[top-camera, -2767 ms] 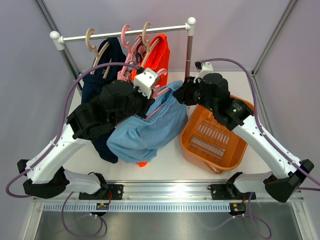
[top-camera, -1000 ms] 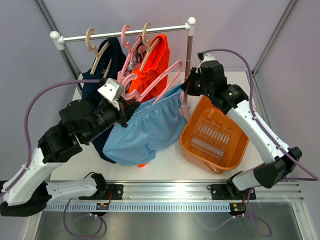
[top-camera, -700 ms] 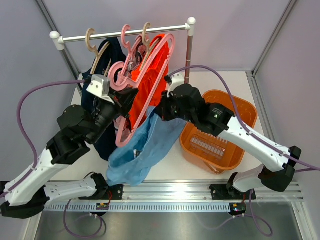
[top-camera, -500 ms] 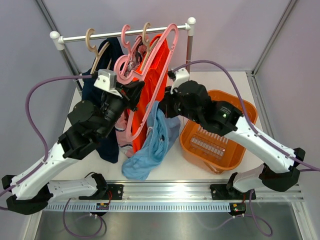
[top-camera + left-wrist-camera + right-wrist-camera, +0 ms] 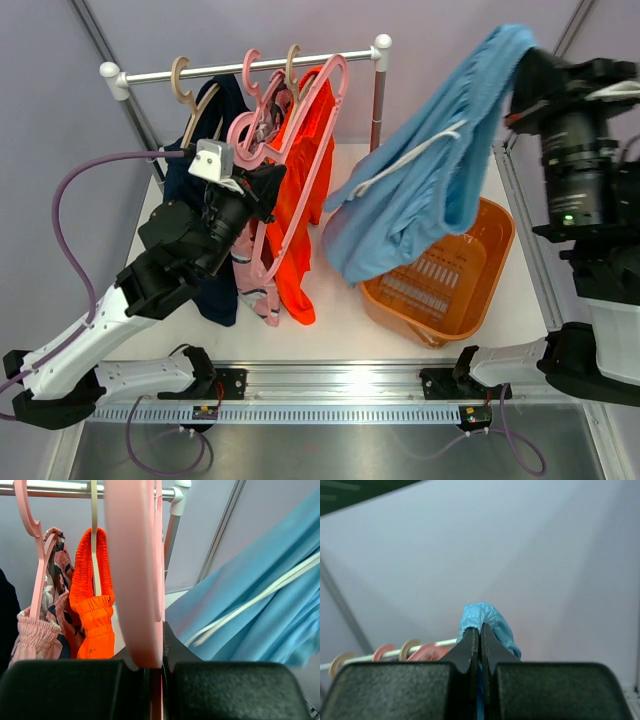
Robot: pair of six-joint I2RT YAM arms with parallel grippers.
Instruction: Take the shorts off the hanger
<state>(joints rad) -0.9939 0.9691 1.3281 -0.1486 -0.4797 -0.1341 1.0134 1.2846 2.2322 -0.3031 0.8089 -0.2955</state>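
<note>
The light blue shorts (image 5: pixel 430 170) hung free of any hanger, lifted high at the right of the rack and draping down over the orange basket (image 5: pixel 475 300) without touching it. They were thin, smooth fabric with a gathered waistband and a white drawstring (image 5: pixel 420 155) looped across the front. My right fingers (image 5: pixel 470 650) were pressed together, pinching a bunched fold of that blue cloth at the very top. My left fingers (image 5: pixel 172 655) were clamped on the flat bar of a bare pink hanger (image 5: pixel 132 570), a rigid plastic one, tilted up against the rack. Behind it the bright orange shorts (image 5: pixel 300 200), the pink patterned shorts (image 5: pixel 250 285) and the dark navy shorts (image 5: pixel 215 290) hung from hangers on the white rail (image 5: pixel 200 70), their elastic waists ruffled. The basket was perforated plastic, sitting on the white surface (image 5: pixel 340 320). The held hanger blocked much of my left wrist view.
</note>
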